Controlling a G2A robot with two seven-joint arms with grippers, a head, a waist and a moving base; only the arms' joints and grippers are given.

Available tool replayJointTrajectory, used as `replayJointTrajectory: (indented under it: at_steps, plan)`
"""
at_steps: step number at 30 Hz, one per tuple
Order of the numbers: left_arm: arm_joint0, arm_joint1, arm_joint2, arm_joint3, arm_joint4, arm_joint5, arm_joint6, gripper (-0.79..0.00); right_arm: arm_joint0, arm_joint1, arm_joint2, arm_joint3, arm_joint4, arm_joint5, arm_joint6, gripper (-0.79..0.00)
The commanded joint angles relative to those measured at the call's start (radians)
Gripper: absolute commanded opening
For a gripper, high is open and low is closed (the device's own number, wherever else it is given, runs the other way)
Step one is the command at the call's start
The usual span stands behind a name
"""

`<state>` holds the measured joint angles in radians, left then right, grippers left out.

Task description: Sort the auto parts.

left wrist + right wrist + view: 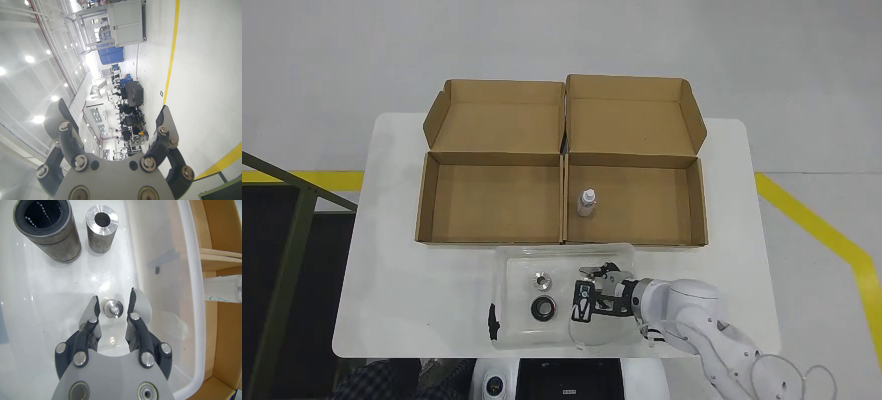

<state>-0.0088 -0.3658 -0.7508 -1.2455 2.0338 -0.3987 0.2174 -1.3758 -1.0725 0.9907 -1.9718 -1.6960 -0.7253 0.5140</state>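
Note:
My right gripper [114, 295] is down inside the clear plastic bin [189, 275], open, with a finger on either side of a small round metal part with a centre pin [113, 309] that stands on the bin floor. Farther along the bin stand a large dark bearing sleeve [47, 232] and a smaller steel bushing [102, 228]. From above, the right gripper [589, 297] sits mid-bin, with the bushing [540, 279] and the bearing sleeve [542, 308] to its left. My left gripper [113, 104] is open, holds nothing and points at the hall and ceiling.
Two open cardboard boxes lie behind the bin, the left box [492, 200] bare and the right box [642, 200] holding a small white bottle [586, 203]. A dark item [492, 322] lies at the bin's left end. The white table [392, 250] has free room to the left.

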Motion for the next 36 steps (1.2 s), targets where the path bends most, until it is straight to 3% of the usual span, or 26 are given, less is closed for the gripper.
replayJointTrajectory:
  at_steps: [1,15,36]
  plan:
    - [0.000,0.000,0.000,0.000,0.000,0.000,0.000,0.000,-0.001,0.000,-0.001,-0.004,-0.004,-0.001,0.002,-0.785]
    - [0.000,0.000,0.000,0.000,0.000,0.000,0.000,0.000,-0.044,0.011,0.030,-0.113,0.004,-0.016,-0.042,-0.785]
    - [0.000,0.000,0.000,0.000,0.000,0.000,0.000,0.000,-0.090,0.022,0.141,-0.121,0.269,-0.010,-0.323,-0.785]
